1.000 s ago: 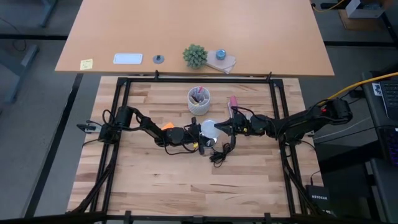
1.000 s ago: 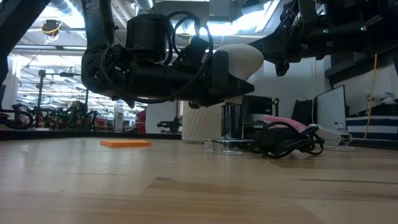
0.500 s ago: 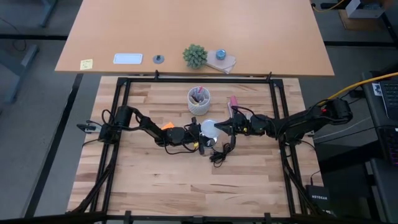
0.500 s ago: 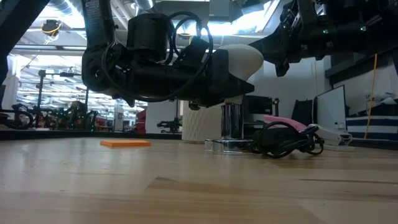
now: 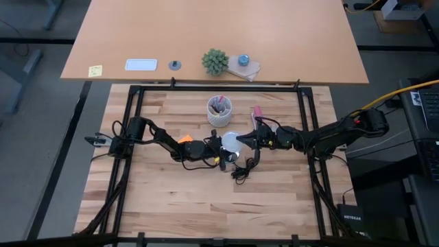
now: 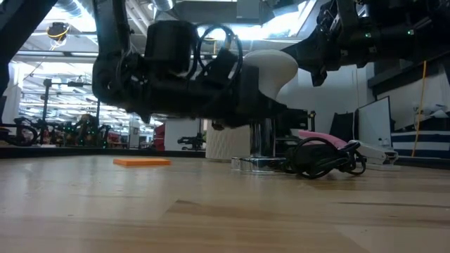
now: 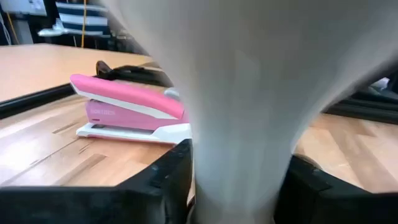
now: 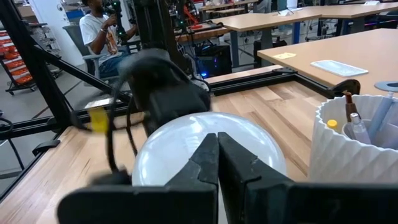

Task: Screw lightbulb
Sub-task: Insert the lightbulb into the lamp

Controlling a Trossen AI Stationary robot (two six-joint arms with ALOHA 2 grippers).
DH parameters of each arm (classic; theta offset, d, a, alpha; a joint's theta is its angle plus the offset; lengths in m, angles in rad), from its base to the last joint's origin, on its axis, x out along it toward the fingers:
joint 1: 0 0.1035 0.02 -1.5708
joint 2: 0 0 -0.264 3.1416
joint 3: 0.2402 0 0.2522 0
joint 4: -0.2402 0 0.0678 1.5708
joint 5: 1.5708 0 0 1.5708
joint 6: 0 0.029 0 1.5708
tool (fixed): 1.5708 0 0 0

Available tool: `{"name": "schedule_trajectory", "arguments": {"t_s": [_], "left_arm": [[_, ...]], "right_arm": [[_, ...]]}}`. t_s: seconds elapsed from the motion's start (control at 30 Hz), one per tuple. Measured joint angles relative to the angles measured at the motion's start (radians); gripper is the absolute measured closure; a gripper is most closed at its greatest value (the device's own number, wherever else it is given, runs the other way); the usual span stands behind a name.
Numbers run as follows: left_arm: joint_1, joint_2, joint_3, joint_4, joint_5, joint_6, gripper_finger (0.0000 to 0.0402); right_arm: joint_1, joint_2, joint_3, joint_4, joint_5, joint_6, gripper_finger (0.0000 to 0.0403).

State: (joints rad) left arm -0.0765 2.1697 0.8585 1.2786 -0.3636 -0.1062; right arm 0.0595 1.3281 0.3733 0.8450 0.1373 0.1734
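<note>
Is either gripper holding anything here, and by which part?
The left gripper holds the lightbulb by its narrow neck. The right gripper, fingers shut, rests at the bulb's rounded top and holds nothing.

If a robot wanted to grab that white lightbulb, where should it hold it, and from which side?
Probably at the narrow neck, from the side, as the left gripper does now: its fingers straddle the lightbulb where it tapers. The wide round dome on top looks smooth and likely slips; the right gripper, shut, only rests its tips against it. The bulb stands upright over the silvery fitting, leaving the neck reachable level with the table.
</note>
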Motion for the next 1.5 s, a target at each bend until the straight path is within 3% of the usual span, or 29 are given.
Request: {"name": "schedule_trajectory", "arguments": {"t_s": [0.3, 0.63, 1.5], "left_arm": [[0.001, -0.001, 0.0, -0.002, -0.002, -0.001, 0.0178], [-0.003, -0.001, 0.0, 0.021, -0.002, 0.119, 0.0176], [-0.032, -0.003, 0.0, 0.02, -0.123, 0.165, 0.0176]], "right_arm": [[0.0, 0.056, 0.002, 0.051, 0.001, 0.0, 0.0401], [0.0, 0.064, 0.001, 0.068, 0.0, 0.0, 0.0401], [0.0, 0.068, -0.003, 0.06, -0.011, 0.001, 0.0401]]}}
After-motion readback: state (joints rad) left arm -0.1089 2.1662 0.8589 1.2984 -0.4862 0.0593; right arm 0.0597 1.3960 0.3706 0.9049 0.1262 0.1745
